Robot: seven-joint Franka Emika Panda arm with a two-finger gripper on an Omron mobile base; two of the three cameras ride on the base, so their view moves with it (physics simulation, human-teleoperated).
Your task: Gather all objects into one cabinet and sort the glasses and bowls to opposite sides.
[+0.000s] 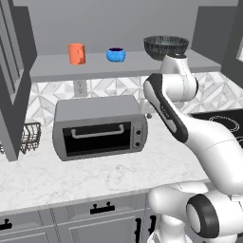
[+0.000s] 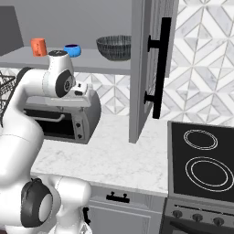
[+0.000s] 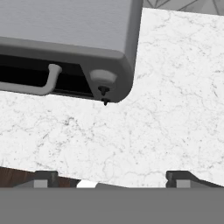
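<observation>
Tableware stood along the grey cabinet shelf (image 1: 57, 66), read left to right from the toaster oven (image 1: 98, 127) below: an orange cup (image 1: 76, 53) above the oven's left half, a small bright-blue vessel (image 1: 116, 54) above its right half, and a wide dark-grey ribbed bowl (image 1: 165, 45) beyond its right end. All three stood apart from one another. The open cabinet door (image 2: 145, 64) with its black bar handle (image 2: 161, 64) hung right of the bowl. The gripper (image 3: 113, 178) hovered over the marble counter (image 3: 166, 113) beside the oven's right front corner, fingertips (image 3: 43, 178) spread wide, holding nothing.
</observation>
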